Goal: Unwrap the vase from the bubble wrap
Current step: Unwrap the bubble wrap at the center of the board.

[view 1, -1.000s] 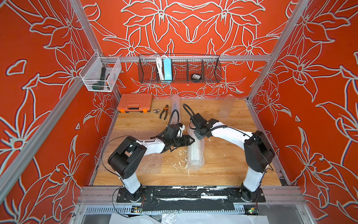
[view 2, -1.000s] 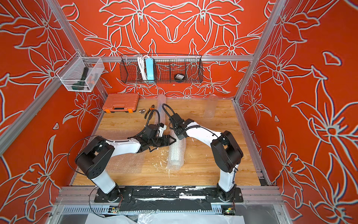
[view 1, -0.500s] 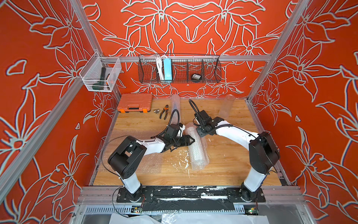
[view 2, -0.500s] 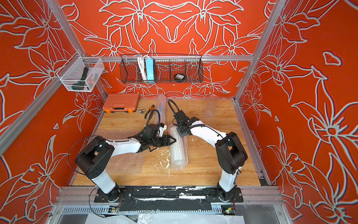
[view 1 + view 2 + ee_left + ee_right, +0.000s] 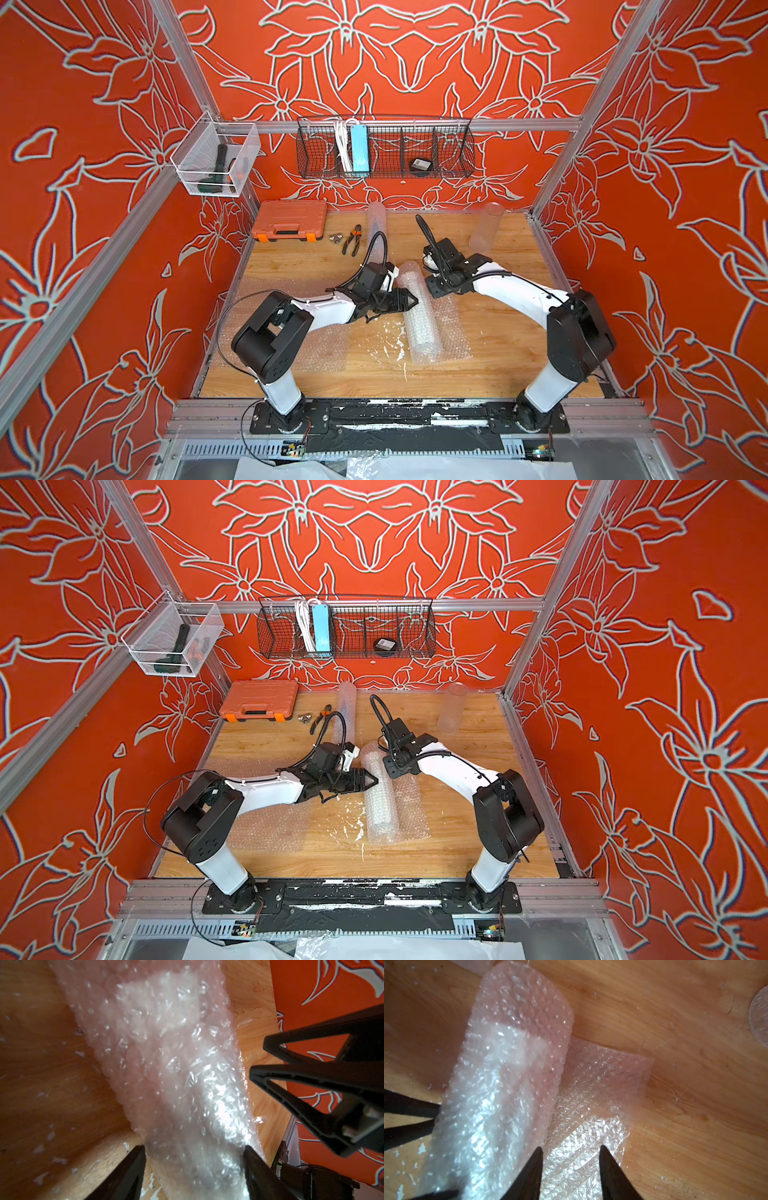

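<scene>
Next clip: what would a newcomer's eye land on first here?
Probably the loud orange flower-patterned walls boxing in the wooden table. Then the roll of bubble wrap lying mid-table with a loose flap spread flat beside it, the left gripper and the right gripper meeting at its far end. After that, the orange tool case at the back edge and the clear cylinder standing towards the back right.

The bubble wrap (image 5: 419, 316) roll is laid mid-table, a loose flap spread flat on its right. The left gripper (image 5: 409, 300) is set against its left side, the right gripper (image 5: 434, 286) just right of its far end. A toolbox (image 5: 290, 220) is placed far left.
</scene>
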You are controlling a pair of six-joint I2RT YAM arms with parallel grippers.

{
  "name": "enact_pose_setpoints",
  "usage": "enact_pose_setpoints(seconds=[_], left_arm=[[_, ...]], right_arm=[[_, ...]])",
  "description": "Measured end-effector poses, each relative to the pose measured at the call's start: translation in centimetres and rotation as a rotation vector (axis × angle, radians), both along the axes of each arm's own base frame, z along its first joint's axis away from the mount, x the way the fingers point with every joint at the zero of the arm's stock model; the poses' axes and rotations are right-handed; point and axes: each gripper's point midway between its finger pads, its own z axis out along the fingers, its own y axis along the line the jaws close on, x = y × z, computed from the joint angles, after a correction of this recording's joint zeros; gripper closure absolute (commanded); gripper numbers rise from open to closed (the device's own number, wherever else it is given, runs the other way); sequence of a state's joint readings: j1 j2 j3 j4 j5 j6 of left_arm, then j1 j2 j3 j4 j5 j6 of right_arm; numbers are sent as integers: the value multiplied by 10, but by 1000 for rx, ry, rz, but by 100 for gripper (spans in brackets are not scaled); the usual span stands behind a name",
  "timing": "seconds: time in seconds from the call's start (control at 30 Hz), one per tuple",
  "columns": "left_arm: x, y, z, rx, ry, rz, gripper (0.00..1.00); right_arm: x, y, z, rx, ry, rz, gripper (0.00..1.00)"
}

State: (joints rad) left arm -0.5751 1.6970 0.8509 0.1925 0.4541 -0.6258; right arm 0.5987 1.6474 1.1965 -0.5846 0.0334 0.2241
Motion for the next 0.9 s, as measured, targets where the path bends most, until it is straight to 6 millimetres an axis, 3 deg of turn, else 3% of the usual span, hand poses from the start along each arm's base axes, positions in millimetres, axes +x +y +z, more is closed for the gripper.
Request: enact_pose_setpoints(seconds=[0.23,0.43,0.63,0.9], left_arm=[[0,0,0,2,-2,-3,30],[0,0,0,5,-4,-6,29],[0,0,0,12,-4,-11,30],[0,0,0,14,-6,-14,30]], right_arm=[[-5,-45,5,112,38,-116,54],[-27,-65,-29,204,169,-166,52],[-44,-66,-47,285,252,-180,51],[-42,-53,-59,362,298,-170,54]])
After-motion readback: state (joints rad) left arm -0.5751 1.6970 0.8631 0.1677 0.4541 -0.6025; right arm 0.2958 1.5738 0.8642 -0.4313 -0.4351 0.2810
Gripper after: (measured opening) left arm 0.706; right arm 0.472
